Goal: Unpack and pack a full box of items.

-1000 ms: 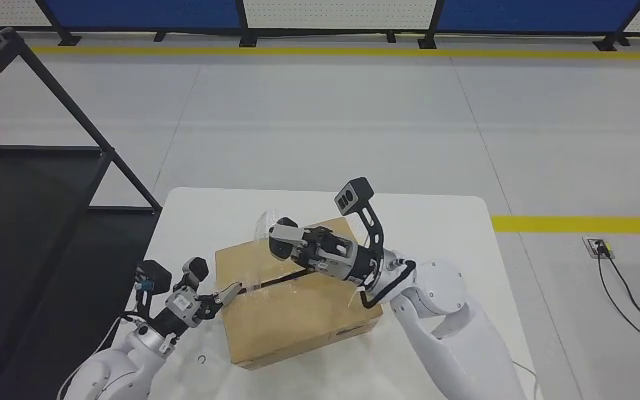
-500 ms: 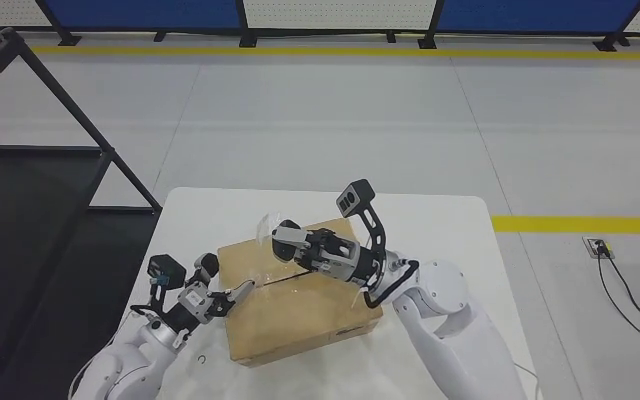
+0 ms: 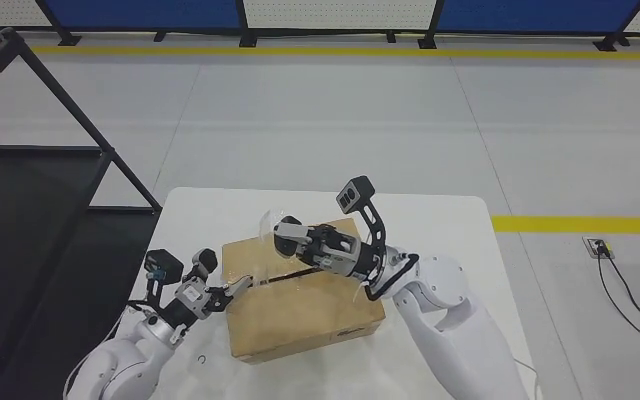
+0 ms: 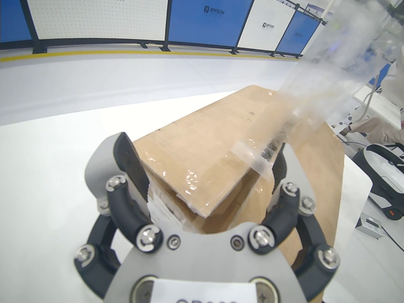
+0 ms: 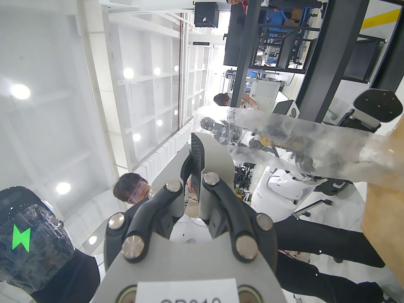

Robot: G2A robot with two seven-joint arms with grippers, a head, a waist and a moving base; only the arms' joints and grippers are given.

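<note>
A brown cardboard box [image 3: 300, 310] lies on the white table [image 3: 440, 230]. A strip of clear tape [image 4: 328, 74] is peeled up from the box top [image 4: 221, 146] and stretches into the air. My right gripper [image 3: 284, 232] hovers over the box's far left part, shut on the free end of the tape [image 5: 284, 140]; its fingertips [image 5: 197, 156] are pressed together. My left gripper [image 3: 240, 285] is at the box's left edge, open, its jaws on either side of a raised flap corner [image 4: 202, 209]. The tape's lower end brushes one finger [image 4: 279, 165].
A black metal frame [image 3: 60, 110] stands off the table's left side. A small ring-shaped piece [image 3: 202, 360] lies on the table near the front left. Bare table surface lies to the right of the box and behind it.
My left gripper has shifted slightly closer to the box's left edge. The right gripper has stayed almost where it was.
</note>
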